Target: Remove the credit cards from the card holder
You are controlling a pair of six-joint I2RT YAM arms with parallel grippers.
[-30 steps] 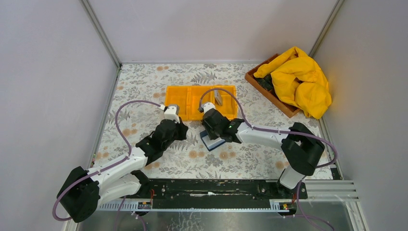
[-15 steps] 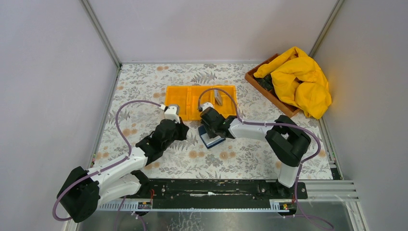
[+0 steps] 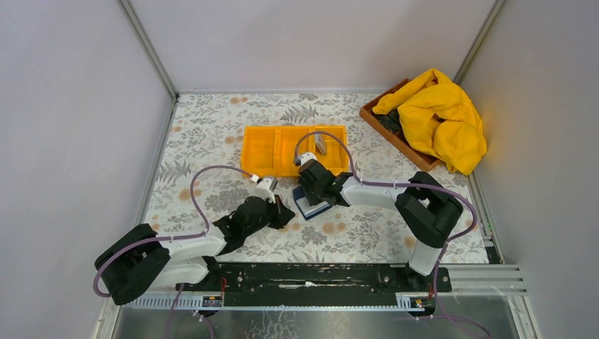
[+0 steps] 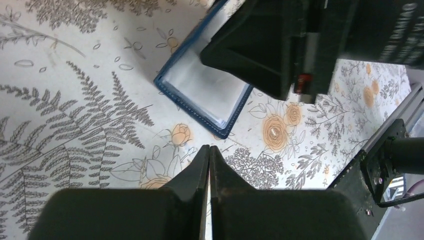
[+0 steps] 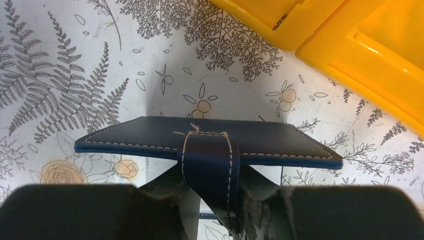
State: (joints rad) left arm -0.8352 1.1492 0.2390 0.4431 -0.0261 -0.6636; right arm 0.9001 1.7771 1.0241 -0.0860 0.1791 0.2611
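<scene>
Dark-blue card holder (image 5: 150,137) | white stitching | centre strap | pale lining

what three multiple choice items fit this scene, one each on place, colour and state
1. The dark blue folding card holder is:
A on the floral tabletop, near side of the orange plastic tray
B inside that tray
C beyond that tray

2. The crumpled cloth over the wooden box is:
A red
B yellow
C green

3. The left gripper is:
A wide open
B shut on a card
C shut, empty

Answers:
1. A: it rests on the table before the tray.
2. B: the cloth is bright yellow.
3. C: its fingers meet with nothing between.
</scene>
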